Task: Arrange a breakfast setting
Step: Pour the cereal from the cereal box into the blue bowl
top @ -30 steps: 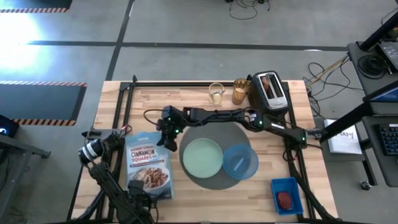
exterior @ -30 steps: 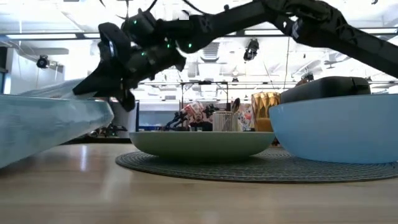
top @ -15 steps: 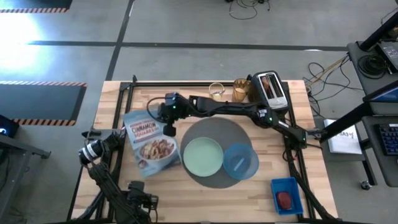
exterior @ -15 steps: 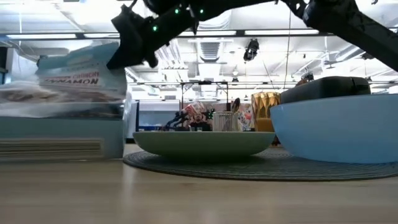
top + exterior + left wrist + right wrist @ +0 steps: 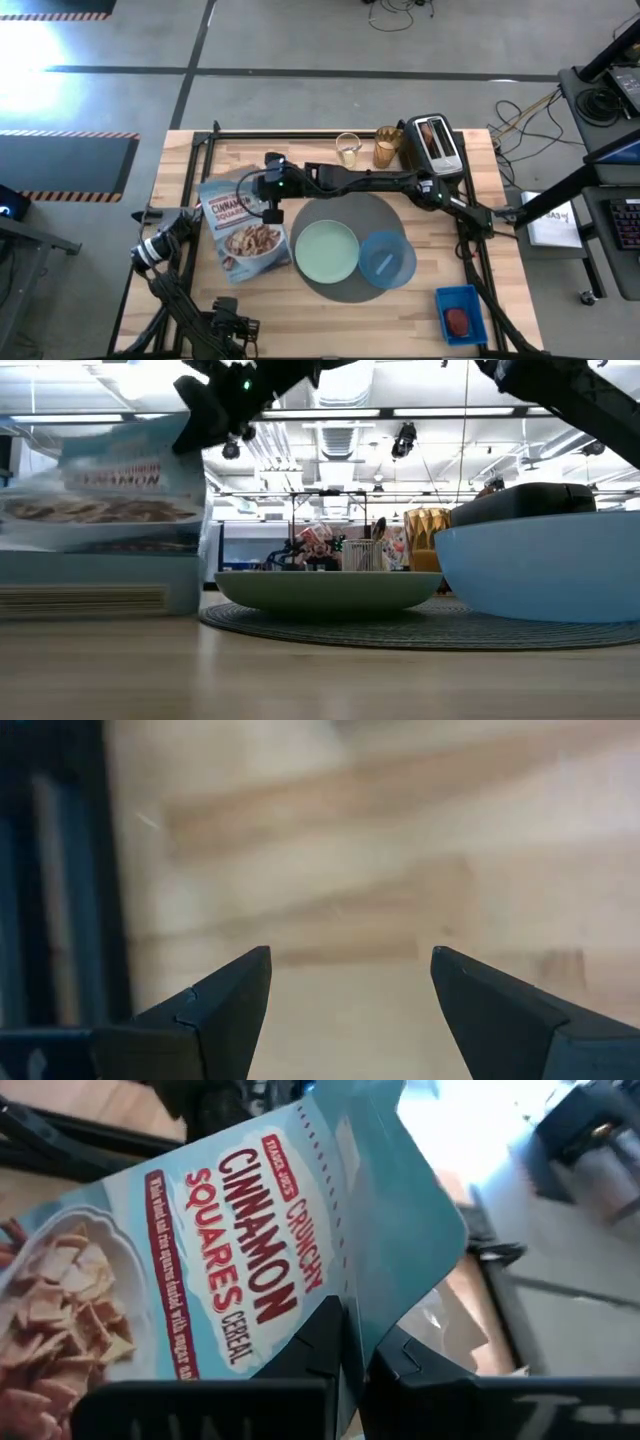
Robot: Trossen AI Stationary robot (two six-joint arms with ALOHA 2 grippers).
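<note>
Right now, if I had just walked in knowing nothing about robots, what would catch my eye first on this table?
Probably the blue cereal box on the table's left side, its top flap pinched by the right pincer, whose long dark arm stretches across from the right. Next, the round dark mat in the middle, carrying a pale green plate and a blue bowl. The left pincer hangs open over bare wood.

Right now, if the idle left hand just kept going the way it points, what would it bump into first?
Probably the bare wooden table: the open left hand faces only that, though depth is unclear.
</note>
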